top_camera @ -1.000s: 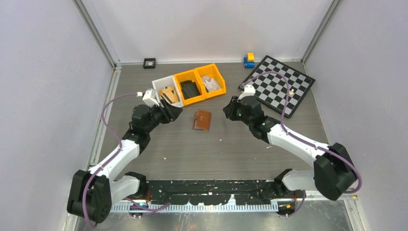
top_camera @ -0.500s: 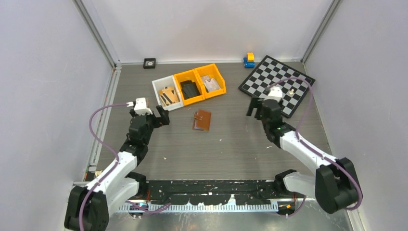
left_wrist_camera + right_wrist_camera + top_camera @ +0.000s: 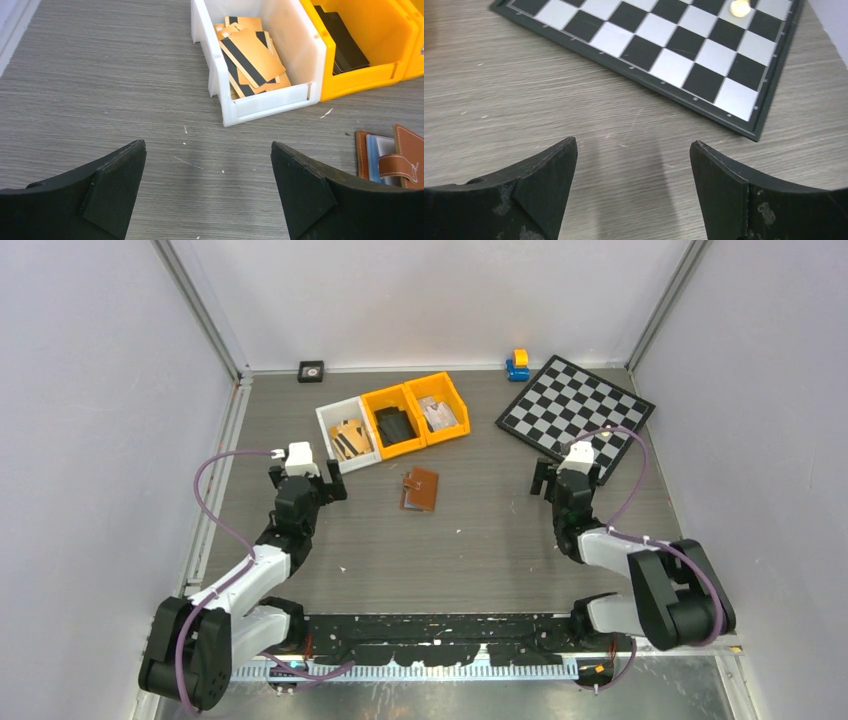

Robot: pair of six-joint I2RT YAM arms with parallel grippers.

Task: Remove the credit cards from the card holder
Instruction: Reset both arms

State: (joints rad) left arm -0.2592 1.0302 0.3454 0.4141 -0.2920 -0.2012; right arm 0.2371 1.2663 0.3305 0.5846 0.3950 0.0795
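- Two grippers have both backed off in the last second. They were crowded in on the holder [image 3: 420, 489] from either side, and now they're pulled outward, away from it.
- The left gripper [image 3: 306, 478] sits at about 9 o'clock from the holder, well apart from it. Its jaws have gone from about half open to spread wide, with nothing between them but bare table [image 3: 100, 75].
- Same story for the right gripper [image 3: 572, 472] out at 3 o'clock. It's wide open, holds nothing, and hangs just short of the chessboard [image 3: 577, 415] corner.
- The holder itself hasn't budged. It's mid-table, with the white bin [image 3: 345, 435] at roughly 11 o'clock from it and the yellow bins [image 3: 415, 415] at 12.
- The left wrist view catches the holder's edge at the far right. The strap lies across it, and pale blue and whitish cards [image 3: 377, 152] are tucked inside.
- My read is that cards are left in the holder, so the job isn't done, whatever this retreat is (a reset or a regroup, I can't tell).
- The white bin has tan pieces [image 3: 252, 55] with dark stripes in it, and those aren't the cards we're after.
- For the next go, I'd guess one gripper has to pin the holder while the other pinches a card edge. Thin cards in a snug slot could drag the whole holder along.
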